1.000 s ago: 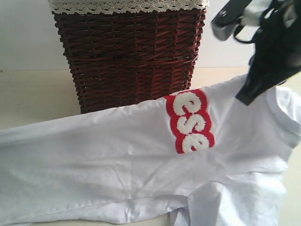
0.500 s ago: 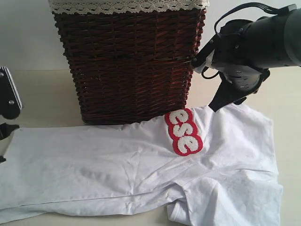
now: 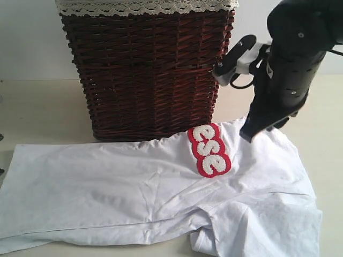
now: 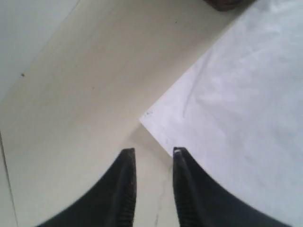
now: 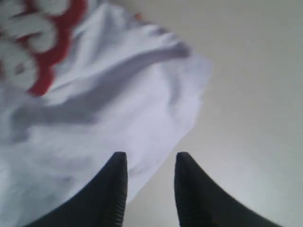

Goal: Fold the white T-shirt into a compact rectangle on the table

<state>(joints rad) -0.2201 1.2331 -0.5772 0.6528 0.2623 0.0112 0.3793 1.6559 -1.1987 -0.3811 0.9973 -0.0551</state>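
Observation:
The white T-shirt (image 3: 134, 187) lies spread and creased across the table (image 3: 37, 112), its red-outlined letter band (image 3: 209, 150) near the basket's front corner. My right gripper (image 3: 250, 133) points down at the shirt's far right edge, just right of the letters. In the right wrist view this gripper (image 5: 150, 156) is open, the shirt's edge (image 5: 156, 123) running between its fingers and the letters (image 5: 33, 38) beyond. My left gripper (image 4: 153, 152) is open over bare table, just short of a shirt corner (image 4: 151, 120); the exterior view does not show it.
A dark wicker basket (image 3: 144, 69) with a lace-trimmed liner (image 3: 144, 5) stands on the table right behind the shirt. Bare table (image 3: 327, 107) shows to the right of the right arm and at the far left.
The shirt's raised right side has dropped flat onto the table. My right arm came lower and still points down at the shirt. My left gripper slid out past the exterior view's left edge.

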